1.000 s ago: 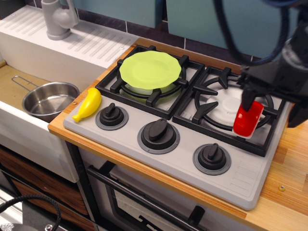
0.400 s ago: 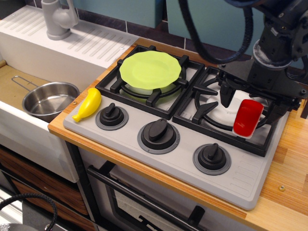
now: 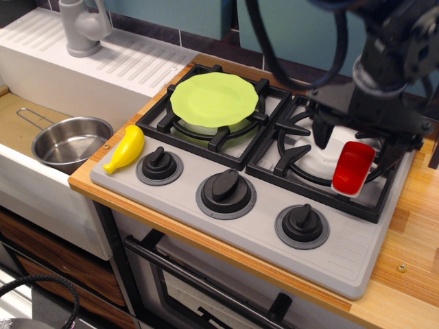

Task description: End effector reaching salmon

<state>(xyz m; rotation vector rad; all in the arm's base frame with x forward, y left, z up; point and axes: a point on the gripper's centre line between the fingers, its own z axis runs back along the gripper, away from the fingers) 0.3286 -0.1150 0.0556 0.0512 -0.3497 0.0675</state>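
Observation:
The salmon (image 3: 352, 168), a small glossy red piece with a pale edge, lies on the front right of the right burner grate (image 3: 322, 161). The black end effector (image 3: 357, 145) hangs just above and behind it, under a grey-ringed wrist and black cables. Its wide bracket spans the salmon, with one prong (image 3: 320, 134) to the left over the white burner cap and the other (image 3: 393, 152) to the right. The jaws stand wide apart and hold nothing. I cannot tell whether the prongs touch the grate.
A lime-green plate (image 3: 214, 99) sits on the left burner. A yellow banana (image 3: 125, 149) lies at the stove's front left corner. Three black knobs (image 3: 226, 186) line the front. A steel pot (image 3: 70, 142) sits in the sink, with a grey faucet (image 3: 84, 26) behind.
The end effector has swung left from the right edge to sit over the salmon, with a prong on each side. The salmon has not moved.

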